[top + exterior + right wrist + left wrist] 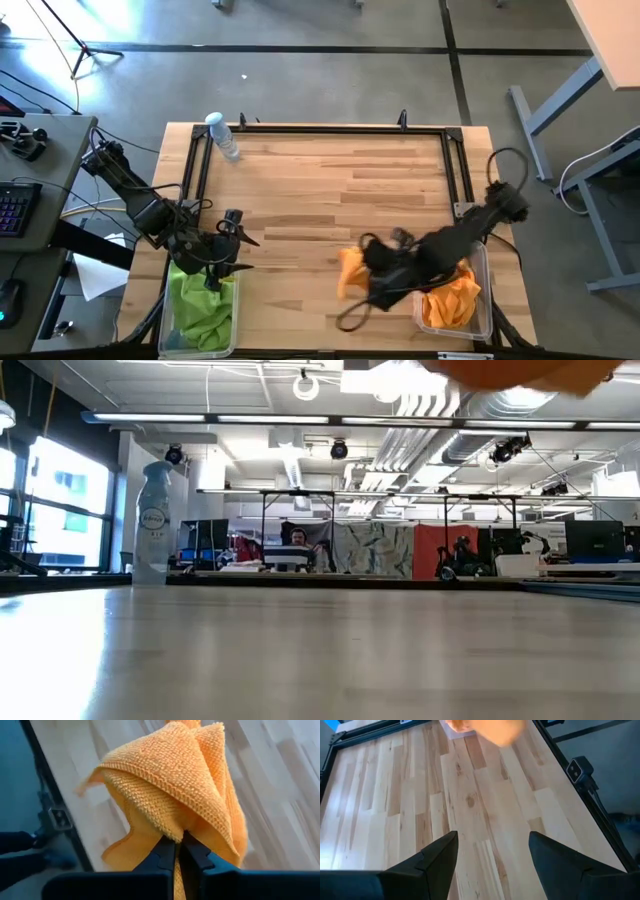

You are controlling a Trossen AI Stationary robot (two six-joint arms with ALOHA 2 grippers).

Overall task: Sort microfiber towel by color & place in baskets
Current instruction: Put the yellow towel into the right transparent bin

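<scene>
An orange-yellow microfiber towel (175, 785) hangs in the air over the near middle of the table, with my right gripper (179, 842) shut on it. In the high view the towel (349, 272) shows beside that gripper (366, 268), left of the right basket (485, 300), which holds more orange cloth (452, 300). The left basket (232, 335) holds lime green towels (200, 310). My left gripper (236, 238) stands open above the table by that basket's far end, with nothing between its fingers (440, 855). My right gripper pinches a bunched fold of the orange towel (176, 831) between its two fingers, several layers together. The fingers come from above, slanting steeply down. The towel is lifted clear of the table and drapes loosely around the fingertips, slack.
A clear bottle (222, 135) stands at the table's far left corner and shows as a spray bottle (152, 520) in the low view. A black frame (330, 128) runs along the far and side edges. Bare wood (340, 190) lies between the arms.
</scene>
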